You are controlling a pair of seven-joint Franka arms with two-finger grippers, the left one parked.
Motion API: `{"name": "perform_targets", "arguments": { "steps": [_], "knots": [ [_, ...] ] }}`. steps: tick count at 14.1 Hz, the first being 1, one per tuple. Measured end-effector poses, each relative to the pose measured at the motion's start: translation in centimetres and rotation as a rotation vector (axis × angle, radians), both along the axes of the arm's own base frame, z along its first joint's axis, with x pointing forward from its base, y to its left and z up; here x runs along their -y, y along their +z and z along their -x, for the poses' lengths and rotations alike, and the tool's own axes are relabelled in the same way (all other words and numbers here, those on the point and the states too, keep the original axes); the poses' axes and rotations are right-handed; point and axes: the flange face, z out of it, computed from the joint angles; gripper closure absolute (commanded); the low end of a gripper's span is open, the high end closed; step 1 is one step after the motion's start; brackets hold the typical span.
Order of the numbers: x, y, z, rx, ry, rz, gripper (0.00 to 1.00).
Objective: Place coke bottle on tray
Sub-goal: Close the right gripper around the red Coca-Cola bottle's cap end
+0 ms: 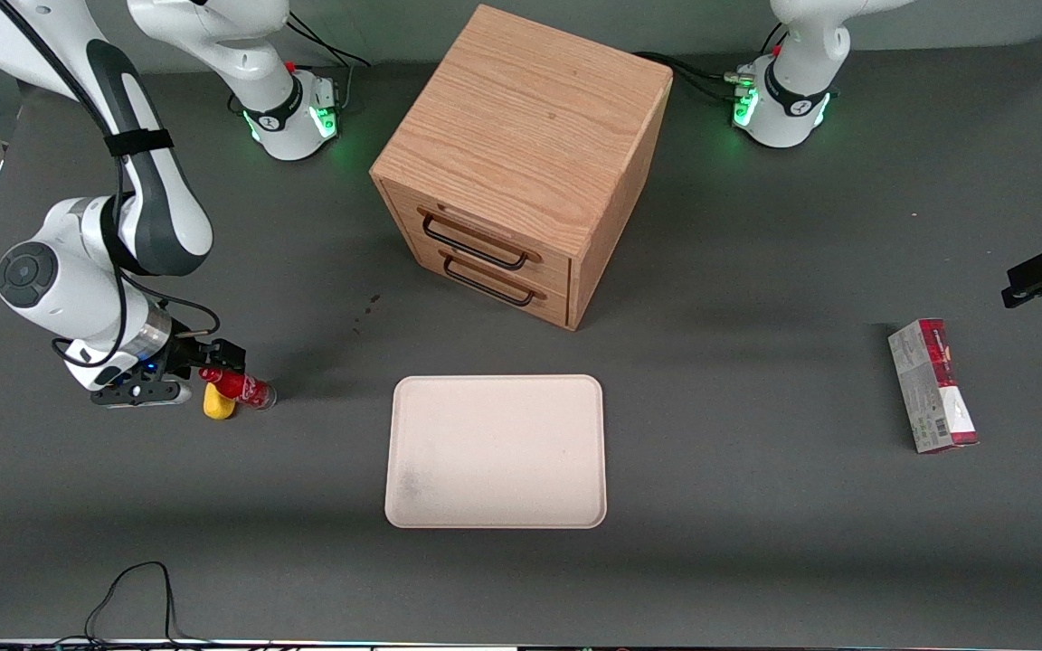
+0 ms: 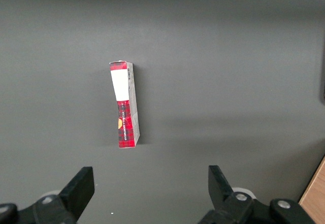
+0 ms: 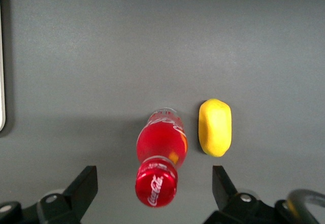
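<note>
The coke bottle point(image 1: 239, 388) is small and red with a red cap, and sits on the table toward the working arm's end, apart from the tray point(image 1: 496, 452). In the right wrist view its cap faces the camera point(image 3: 156, 183) and its clear base points away. My right gripper point(image 1: 210, 369) is at the cap end of the bottle. It is open point(image 3: 155, 187), with one finger on each side of the cap and a gap on both sides. The pale pink-beige tray lies flat, nearer the front camera than the cabinet; its edge shows in the right wrist view point(image 3: 1, 82).
A yellow lemon-like lump point(image 1: 218, 404) lies right beside the bottle, also in the right wrist view point(image 3: 215, 127). A wooden drawer cabinet point(image 1: 521, 154) stands mid-table. A red-and-grey carton point(image 1: 932, 386) lies toward the parked arm's end.
</note>
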Motion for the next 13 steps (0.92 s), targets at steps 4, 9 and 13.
{"name": "perform_targets", "arguments": {
  "steps": [4,9,13],
  "knots": [
    [-0.1,0.3,-1.2,0.005,0.004,0.0,0.0],
    [-0.2,-0.2,-1.2,-0.024,0.006,0.0,0.0],
    [-0.2,-0.2,-1.1,-0.03,0.007,0.0,0.69]
  ]
}}
